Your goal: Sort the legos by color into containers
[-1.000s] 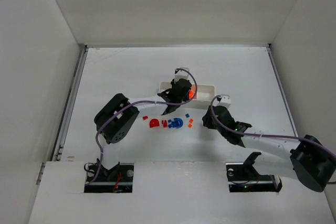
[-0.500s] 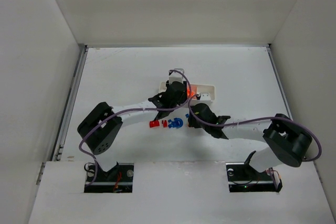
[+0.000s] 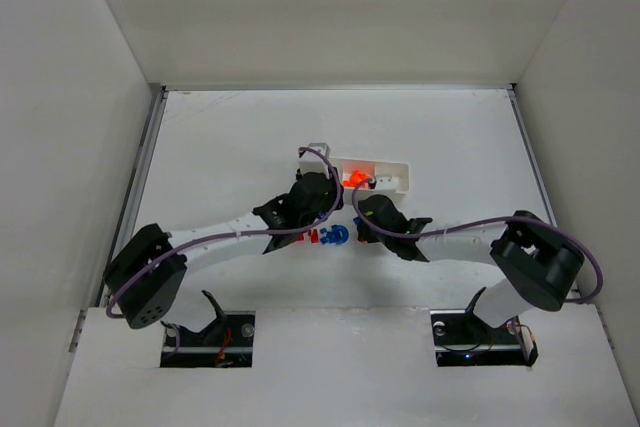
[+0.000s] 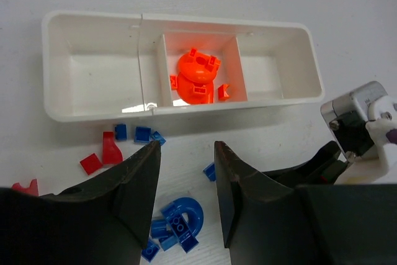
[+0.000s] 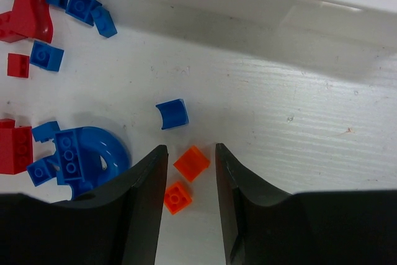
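Several red legos point(image 4: 111, 150) and blue legos point(image 4: 180, 215) lie loose at mid-counter, just on the near side of the tray point(image 4: 260, 100), whose middle compartment holds orange pieces point(image 4: 195, 79). The left gripper point(image 4: 186, 153) hangs over them, jaws parted and empty. Rightward, the right gripper point(image 5: 189, 148) straddles two orange bricks point(image 5: 191, 163), fingers spread and gripping nothing. Closing could pinch one and flick the other away, since they sit so close together.

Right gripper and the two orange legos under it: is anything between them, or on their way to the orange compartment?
Nothing visible blocks the right gripper; both orange legos lie between its open jaws. Toward the tray, only a small blue piece and the low near wall lie ahead.
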Tool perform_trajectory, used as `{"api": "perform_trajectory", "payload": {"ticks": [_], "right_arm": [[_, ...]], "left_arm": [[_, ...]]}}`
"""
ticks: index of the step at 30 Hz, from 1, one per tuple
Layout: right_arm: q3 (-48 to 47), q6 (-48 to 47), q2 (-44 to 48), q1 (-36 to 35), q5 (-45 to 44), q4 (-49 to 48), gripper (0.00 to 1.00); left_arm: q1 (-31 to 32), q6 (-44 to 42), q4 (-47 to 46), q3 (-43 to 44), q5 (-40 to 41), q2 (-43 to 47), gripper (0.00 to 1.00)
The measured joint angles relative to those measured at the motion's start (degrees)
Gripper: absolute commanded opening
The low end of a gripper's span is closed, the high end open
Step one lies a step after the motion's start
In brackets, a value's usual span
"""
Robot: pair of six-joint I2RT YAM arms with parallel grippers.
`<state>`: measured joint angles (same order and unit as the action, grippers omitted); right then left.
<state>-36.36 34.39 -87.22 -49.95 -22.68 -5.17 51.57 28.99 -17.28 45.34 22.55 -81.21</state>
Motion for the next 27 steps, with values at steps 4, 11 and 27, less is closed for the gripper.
{"api": "perform_trajectory", "payload": {"ticks": [4,11,27], "right_arm": [[-0.07,-0.13,-0.13,-0.22,-0.28,0.00,0.39],[-0.83,-0.17,-0.96,-1.40,-0.92,0.35,0.31],[-0.92,0.13,8.44,-1.84,-2.23,2.62,0.27]], "left_arm": [[0.57,0.92,0.11,-2.86,0.04,2.67,0.38],[0.98,2.54,1.01,-6.62,0.17,7.43,0.39],[3.28,3.43,3.48,-11.06,0.68,11.61,0.41]]}}
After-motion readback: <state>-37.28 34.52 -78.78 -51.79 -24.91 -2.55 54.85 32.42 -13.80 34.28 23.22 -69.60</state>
